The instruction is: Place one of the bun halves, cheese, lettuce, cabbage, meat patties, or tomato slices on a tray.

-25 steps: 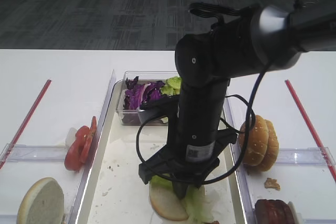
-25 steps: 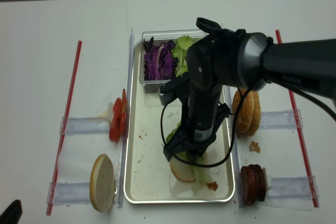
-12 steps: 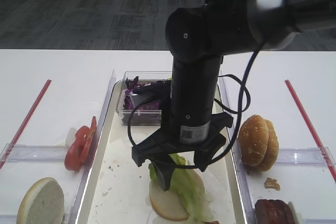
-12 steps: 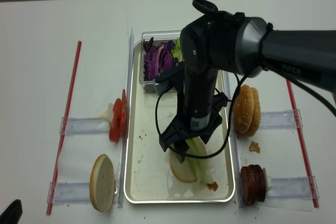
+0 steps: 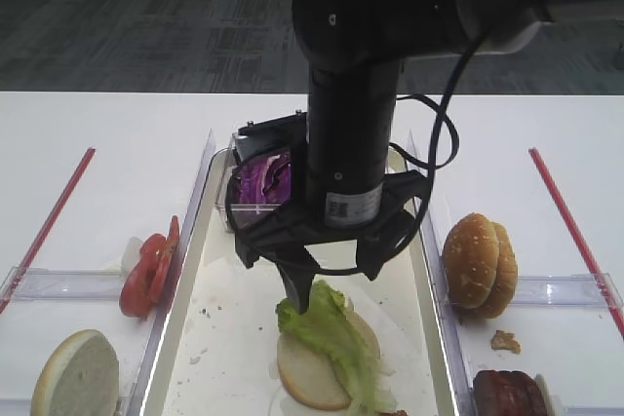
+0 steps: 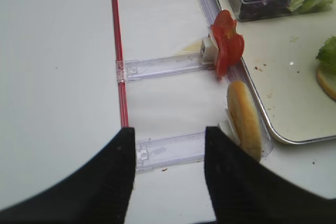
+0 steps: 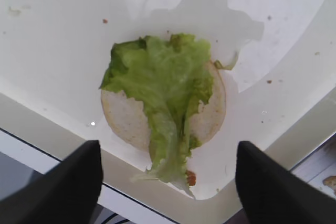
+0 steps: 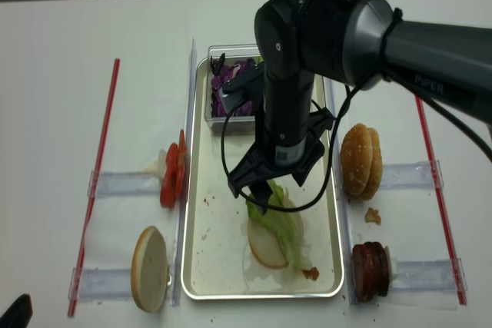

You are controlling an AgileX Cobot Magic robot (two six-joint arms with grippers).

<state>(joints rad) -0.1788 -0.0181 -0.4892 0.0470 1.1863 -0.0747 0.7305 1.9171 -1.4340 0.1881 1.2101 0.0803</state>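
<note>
Right claw [image 5: 336, 289] hangs over the tray [image 5: 195, 270], jaws spread wide, nothing between them. A second ago it was down low, pinched on the lettuce [image 7: 160, 93] against the bun; since then it has let go and lifted clear.

Lettuce now lies directly below the claw, draped across 1 pale bun half [image 7: 207, 114] on the tray floor. The leaf covers most of the disc; its narrow end trails past the bun edge toward the tray's near rim. In the wrist view both fingers [image 7: 63, 192] frame the leaf from above, well apart from it. No contact.

Judgement: the drop is done. Leaf sits inside the rim, resting flat enough, not hanging on a finger. This placement looks complete.

Behind the claw: clear tub with cabbage [image 5: 258, 177] and more green leaves. To its right, outside the tray, seeded buns [image 5: 478, 262] and patties [image 5: 505, 395]. To its left, outside the tray, tomato slices [image 5: 151, 265] and another bun half [image 5: 76, 375].

Left claw [image 6: 167, 174] hovers off to the left over the table, jaws apart, empty.

Risk: leaf is light and overhangs the bun; a careless next pass could drag it.
</note>
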